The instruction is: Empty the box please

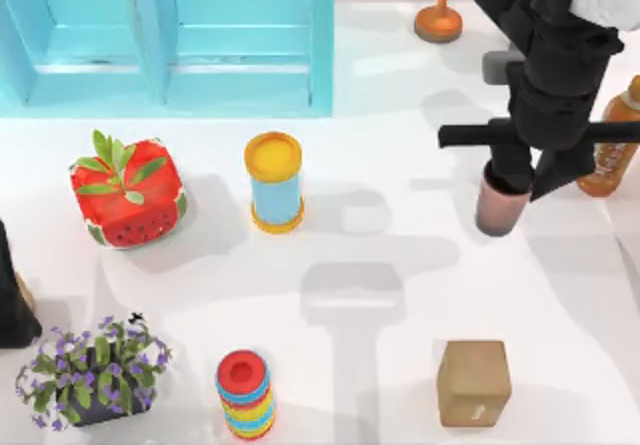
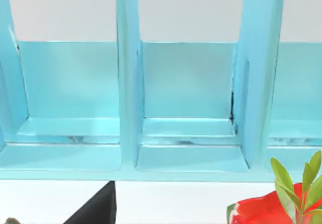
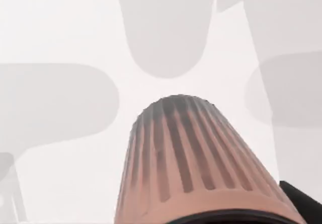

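The light blue box with upright dividers stands at the back left of the table. The left wrist view looks into its compartments, which hold nothing. My right gripper hangs over the table's right half, to the right of the box. It is shut on a pink ribbed cup, held upright with its base down. That cup sits close under the right wrist camera, above bare white table. My left gripper is parked at the left edge.
A red watermelon-patterned cube with leaves and a yellow-and-blue can stand mid-table. A flower pot, a striped ring stack and a brown cube line the front. A trophy and an orange bottle stand back right.
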